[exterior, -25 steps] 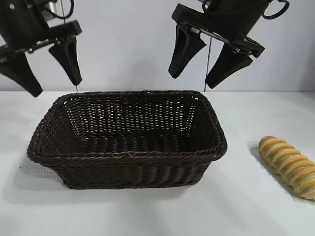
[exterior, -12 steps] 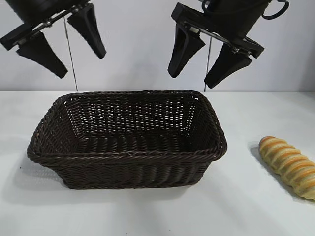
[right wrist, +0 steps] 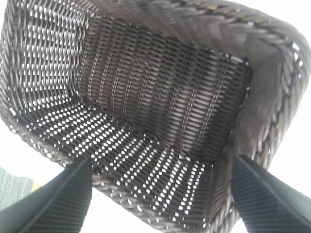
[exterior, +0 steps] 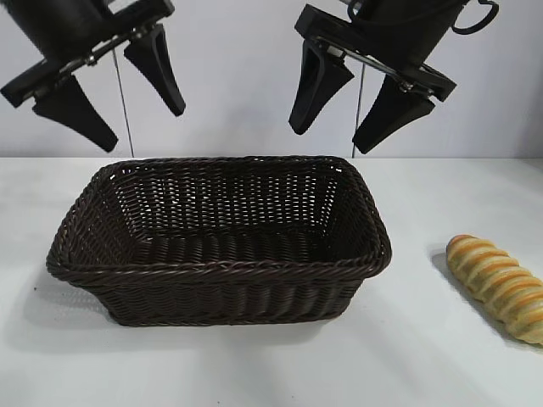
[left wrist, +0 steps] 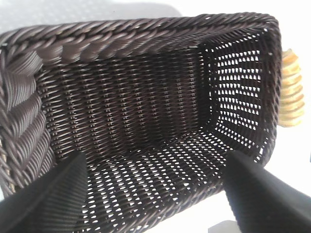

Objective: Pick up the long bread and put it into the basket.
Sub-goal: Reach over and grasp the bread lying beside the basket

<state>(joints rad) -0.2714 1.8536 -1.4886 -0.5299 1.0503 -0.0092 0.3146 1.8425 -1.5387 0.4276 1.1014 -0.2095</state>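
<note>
Left gripper [exterior: 109, 85]: jaws spread wide, empty, touching nothing; raised above the left end of the basket [exterior: 219, 270]. Right gripper [exterior: 343, 106]: jaws equally wide, empty, no contact; raised above the basket's far right corner. Basket interior directly beneath both grippers. Long bread [exterior: 499, 286] on the table [exterior: 441, 365], below and to the right of the right gripper, apart from the basket.

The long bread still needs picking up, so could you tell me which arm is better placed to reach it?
The right. The long bread lies on the table right of the basket, and the open right gripper hangs nearer it than the open left gripper, above the basket's far left.
</note>
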